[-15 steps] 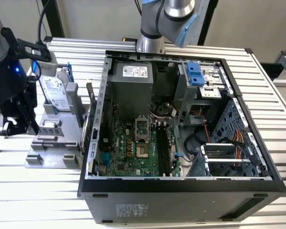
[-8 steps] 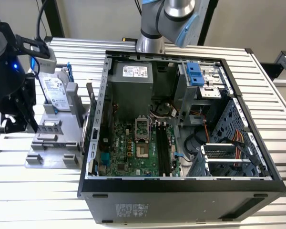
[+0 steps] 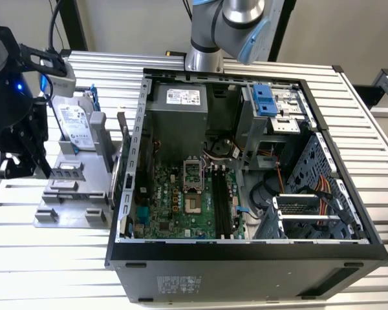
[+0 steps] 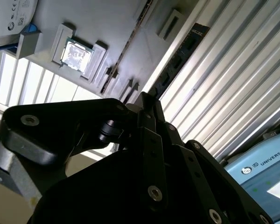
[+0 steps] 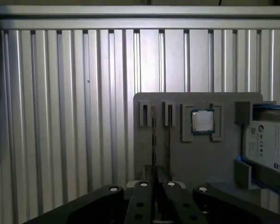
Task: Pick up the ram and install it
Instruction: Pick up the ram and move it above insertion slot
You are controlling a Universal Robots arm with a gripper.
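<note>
Tiny txt — sticker (image 5: 269,145) on hard drive (image 5: 266,113)

Black end effector (image 5: 155,183), grey tray (image 5: 224,161), ribbed silver table (image 5: 60,116).

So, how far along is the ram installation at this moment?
Done: the ram is picked out of the tray. The long black slots on the motherboard are empty, and another ram stick stands on edge in the grey tray. In hand: the gripper holds the ram above the tray. Left: the move to the motherboard and the install.
</note>
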